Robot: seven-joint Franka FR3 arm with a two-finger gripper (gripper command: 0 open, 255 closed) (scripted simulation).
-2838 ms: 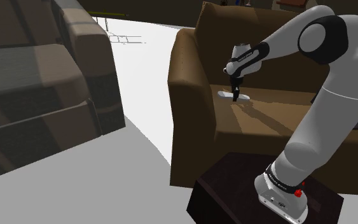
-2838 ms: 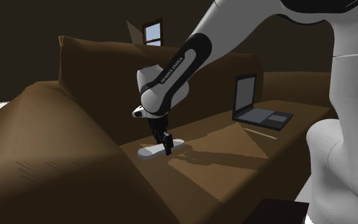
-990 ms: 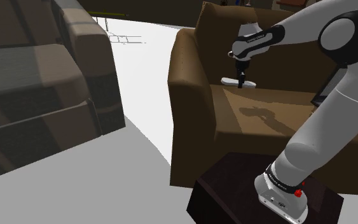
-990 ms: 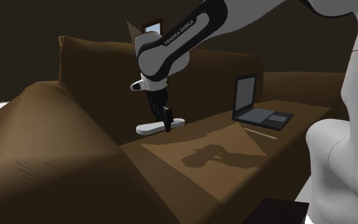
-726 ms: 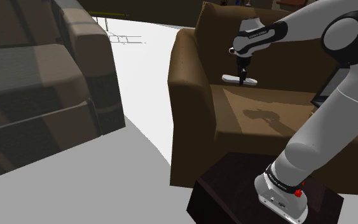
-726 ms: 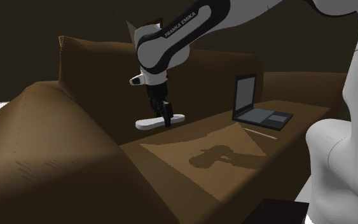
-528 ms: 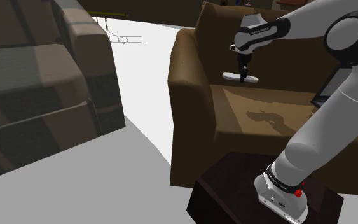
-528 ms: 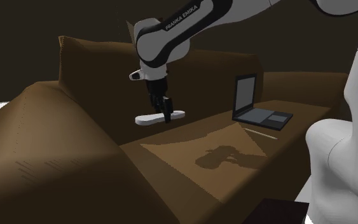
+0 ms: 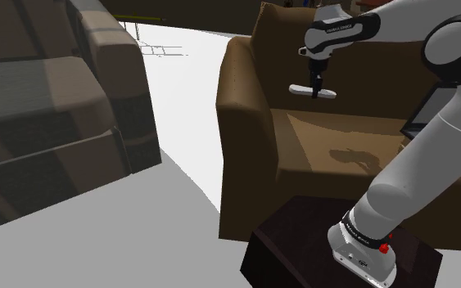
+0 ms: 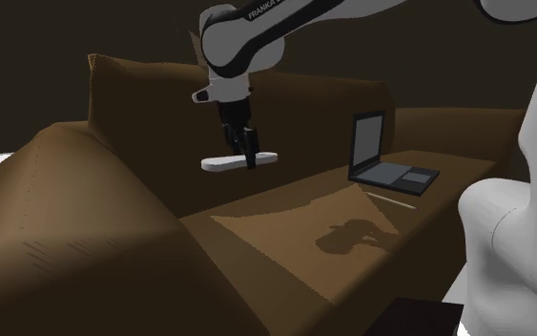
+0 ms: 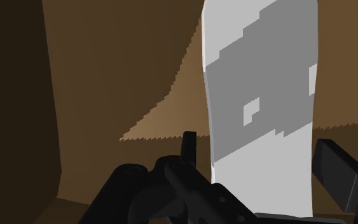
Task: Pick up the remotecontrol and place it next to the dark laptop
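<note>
Grips a pale, flat remotecontrol [image 10: 220, 163] in the end effector [image 10: 247, 158], with the black fingers pinched across its middle and pointing straight down. Holds it level in the air, well above the seat cushion [image 10: 285, 250] of a brown sofa [image 10: 66, 191] and touching nothing but the fingers. From the wrist, looks along a long white-and-grey slab, the remotecontrol [image 11: 260, 83], clasped between the fingers [image 11: 339, 175], with brown upholstery beyond. In the shoulder view, hangs with the end effector [image 9: 314, 88] and remotecontrol [image 9: 327, 93] in front of the sofa's backrest [image 9: 277, 41]. Throws a dark shadow [image 10: 357, 236] onto the lit patch of the cushion, lower down and toward the dark laptop [image 10: 385, 157]. Leaves that laptop open on the same seat, screen upright, well apart from the remotecontrol toward the second exterior view's right. Reaches there by a white arm [image 9: 417, 147] with dark joints, rising from a dark box stand [image 9: 302, 237] at the shoulder view's lower right. Faces a grey couch [image 9: 48, 98] across the white floor [image 9: 171, 106] at the shoulder view's left.
</note>
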